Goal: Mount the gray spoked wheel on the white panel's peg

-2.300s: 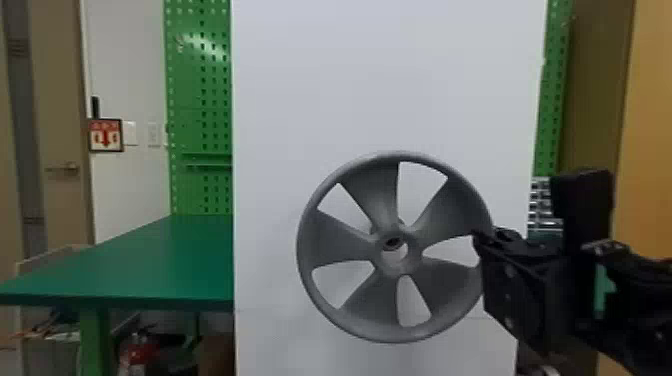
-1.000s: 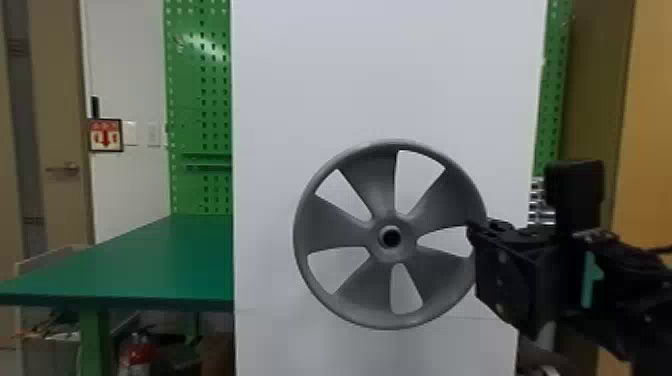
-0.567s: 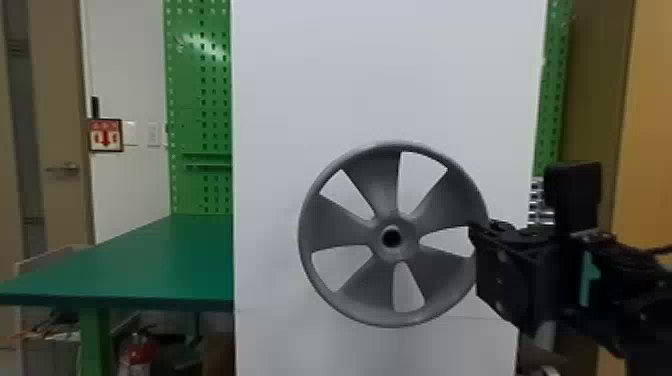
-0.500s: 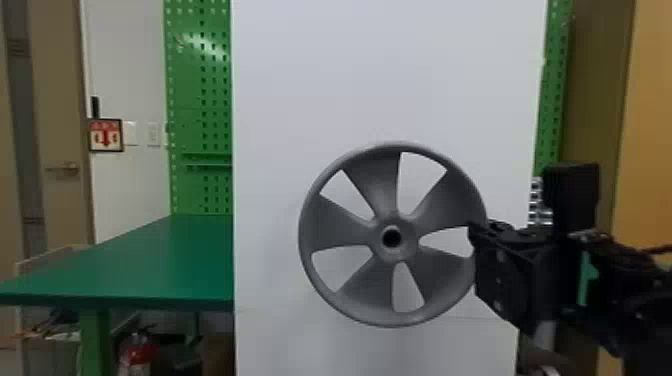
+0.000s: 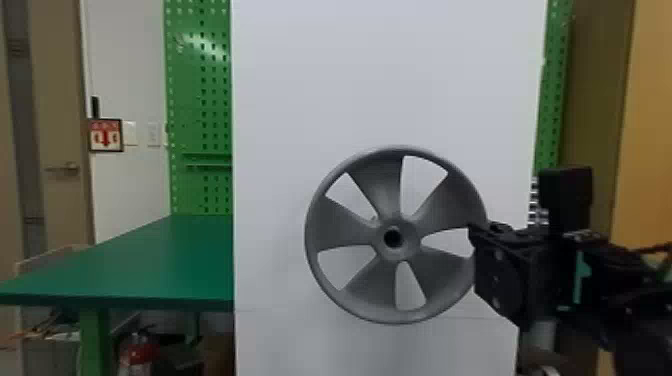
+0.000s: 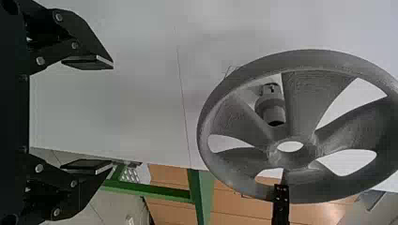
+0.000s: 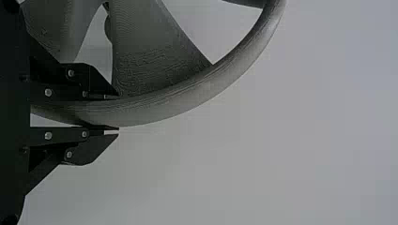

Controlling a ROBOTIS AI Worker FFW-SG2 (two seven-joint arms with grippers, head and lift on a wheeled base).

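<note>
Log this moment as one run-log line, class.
Right gripper: holding gray spoked wheel by rim | wheel: off gray cylindrical peg on white panel | left gripper: open

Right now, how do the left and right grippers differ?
The left gripper has its fingers spread wide, while the right gripper has its fingers closed on the rim of the gray wheel. The left gripper holds nothing; the right gripper bears the wheel in front of the white panel. Both are black, with two fingers.
</note>
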